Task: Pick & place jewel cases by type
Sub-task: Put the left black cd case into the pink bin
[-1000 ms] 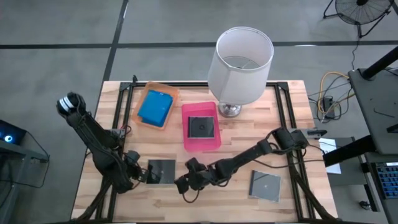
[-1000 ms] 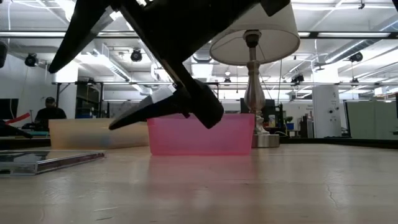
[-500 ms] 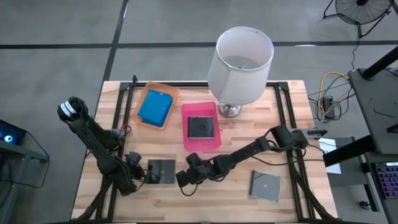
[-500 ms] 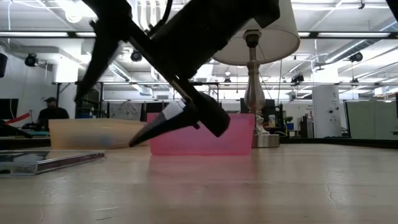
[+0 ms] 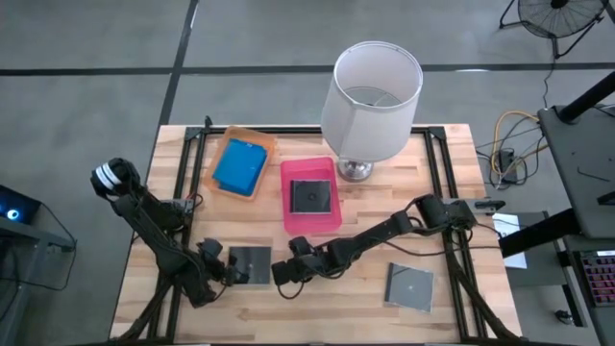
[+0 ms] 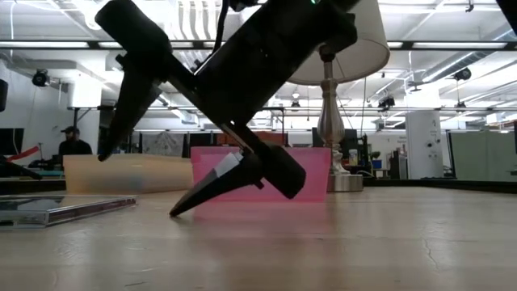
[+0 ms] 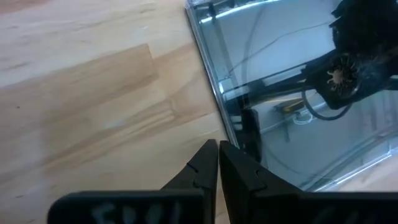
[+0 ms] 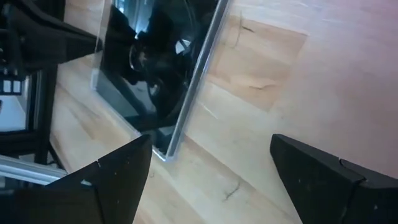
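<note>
A dark square jewel case (image 5: 250,264) lies flat on the wooden table near its front edge, also seen in the low view (image 6: 65,210). My left gripper (image 5: 223,273) is shut, its tips (image 7: 217,147) at the case's left edge (image 7: 225,118). My right gripper (image 5: 282,277) is open just right of the case. In the right wrist view its fingers stand either side of the case's corner (image 8: 163,152). In the low view (image 6: 137,186) one finger reaches nearly to the table. Another dark case (image 5: 408,285) lies at the front right. My left gripper's shut fingertips (image 7: 214,155) stand steeply over the left edge (image 7: 233,134) of the dark case, pointing down. I cannot tell whether they touch it. My right gripper touches nothing.
A pink tray (image 5: 332,219) holds a dark case (image 5: 310,197). A translucent orange tray (image 5: 221,146) holds a blue case (image 5: 240,166). A white-shaded lamp (image 5: 375,91) stands at the far middle. Bare wood lies between the two front cases.
Both grippers have sunk toward the table beside the dark case. My right gripper has also rolled, so one finger now points down almost onto the wood. The case has not moved.
</note>
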Robot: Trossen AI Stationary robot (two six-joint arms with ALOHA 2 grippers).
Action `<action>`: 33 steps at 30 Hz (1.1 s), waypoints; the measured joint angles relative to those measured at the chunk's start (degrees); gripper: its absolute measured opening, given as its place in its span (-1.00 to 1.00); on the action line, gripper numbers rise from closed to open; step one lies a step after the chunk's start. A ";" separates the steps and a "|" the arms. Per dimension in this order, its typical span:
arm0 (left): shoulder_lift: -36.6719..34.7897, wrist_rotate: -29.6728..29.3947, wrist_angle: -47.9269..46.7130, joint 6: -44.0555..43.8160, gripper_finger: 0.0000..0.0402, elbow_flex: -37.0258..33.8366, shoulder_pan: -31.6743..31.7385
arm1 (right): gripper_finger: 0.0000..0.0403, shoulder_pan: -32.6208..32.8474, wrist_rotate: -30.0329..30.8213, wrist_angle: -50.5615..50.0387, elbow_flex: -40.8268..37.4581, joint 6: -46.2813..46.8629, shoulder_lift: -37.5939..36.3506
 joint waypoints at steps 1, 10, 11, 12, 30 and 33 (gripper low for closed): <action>0.31 -0.35 0.41 0.06 -1.00 0.00 -0.02 | 0.62 0.00 0.06 0.45 0.05 0.11 0.07; 1.02 -2.89 2.75 0.75 -1.00 0.02 0.04 | 0.62 -0.71 -0.27 0.80 0.59 -0.60 0.36; 1.02 -2.99 2.82 0.88 -1.00 0.02 0.13 | 0.62 -0.83 -0.30 0.81 0.59 -0.63 0.36; 1.02 -3.18 2.88 0.89 -1.00 0.02 0.15 | 0.62 -0.90 -0.34 0.81 0.60 -0.63 0.36; 1.05 -5.61 9.97 12.30 -1.00 -0.13 7.79 | 0.61 -1.51 -0.32 0.71 0.58 -1.44 0.47; 0.98 -4.90 11.93 14.99 -1.00 -0.51 9.31 | 0.61 -1.51 -0.27 0.66 0.56 -1.46 0.47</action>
